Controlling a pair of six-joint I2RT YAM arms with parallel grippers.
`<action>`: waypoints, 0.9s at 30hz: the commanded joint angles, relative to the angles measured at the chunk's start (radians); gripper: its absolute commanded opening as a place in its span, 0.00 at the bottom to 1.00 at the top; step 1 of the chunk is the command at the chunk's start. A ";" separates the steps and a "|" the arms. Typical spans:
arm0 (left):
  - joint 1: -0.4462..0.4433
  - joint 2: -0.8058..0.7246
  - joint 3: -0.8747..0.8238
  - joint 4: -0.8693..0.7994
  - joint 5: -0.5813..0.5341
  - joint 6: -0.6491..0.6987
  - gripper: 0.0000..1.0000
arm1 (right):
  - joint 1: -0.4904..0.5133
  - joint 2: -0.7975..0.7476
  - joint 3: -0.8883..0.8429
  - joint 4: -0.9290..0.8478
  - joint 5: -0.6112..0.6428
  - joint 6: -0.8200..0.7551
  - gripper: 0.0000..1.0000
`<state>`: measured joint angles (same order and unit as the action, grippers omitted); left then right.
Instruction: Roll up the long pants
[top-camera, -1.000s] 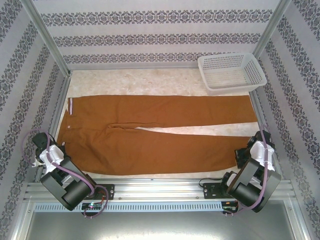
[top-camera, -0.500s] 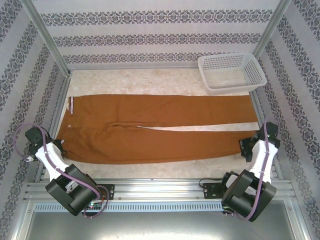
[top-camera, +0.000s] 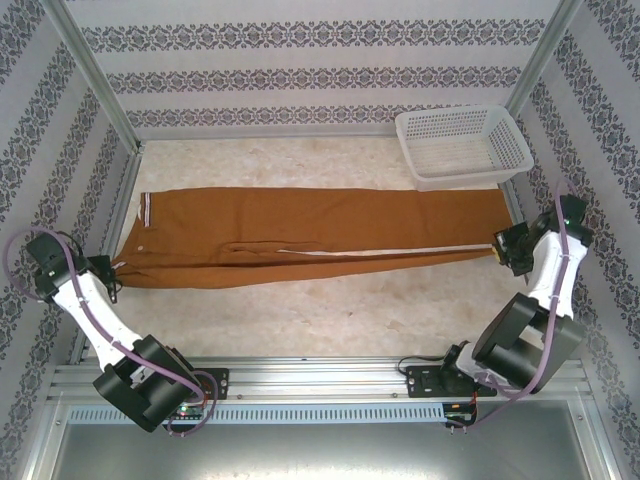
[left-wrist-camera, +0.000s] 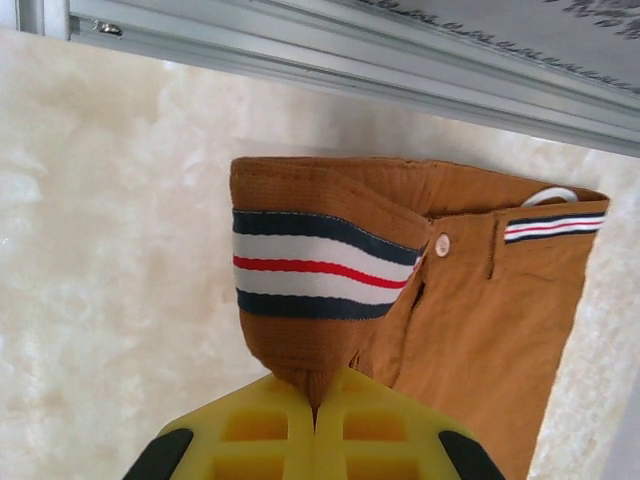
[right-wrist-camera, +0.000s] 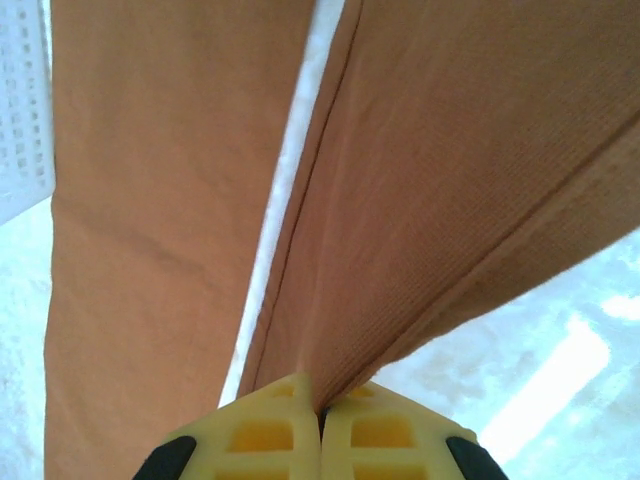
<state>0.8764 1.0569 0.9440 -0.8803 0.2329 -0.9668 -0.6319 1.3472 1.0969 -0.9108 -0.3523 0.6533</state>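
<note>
The table (top-camera: 330, 320) is showing much more bare surface near the arm bases than a second ago, because the pants (top-camera: 320, 225) are being folded lengthwise. The near leg, which was spread flat toward the bases, is being carried up and over toward the far leg. The pants are lying across the middle of the table, with the waist at the left and the hems at the right, just beside the basket (top-camera: 460, 145). Only a thin pale strip is showing between the two legs.

Both arms are swinging away from the bases with the cloth. The left gripper (top-camera: 108, 270) is pressing its fingers together on the near waist corner; in its wrist view the left gripper (left-wrist-camera: 318, 385) is pinching brown cloth just below the upturned waistband (left-wrist-camera: 320, 265). The right gripper (top-camera: 503, 245) is pinching the near leg's hem in the same way, and its wrist view shows the right gripper (right-wrist-camera: 320, 405) with cloth rising taut from it.

The halving fold is probably nearing its end, but the leg is not yet lying flat and rolling is not yet beginning.
</note>
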 joint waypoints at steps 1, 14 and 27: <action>0.009 0.027 0.081 0.078 -0.063 -0.015 0.00 | -0.012 0.054 0.098 0.048 0.022 -0.062 0.00; 0.011 0.088 0.236 0.024 -0.135 0.015 0.00 | -0.022 0.059 0.215 -0.021 0.073 -0.105 0.00; 0.054 0.020 0.288 -0.114 -0.175 0.100 0.00 | -0.046 -0.031 0.175 -0.079 0.106 -0.147 0.00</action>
<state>0.8867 1.1191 1.1774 -1.0473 0.2173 -0.9092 -0.6338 1.3571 1.2778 -1.0748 -0.3916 0.5411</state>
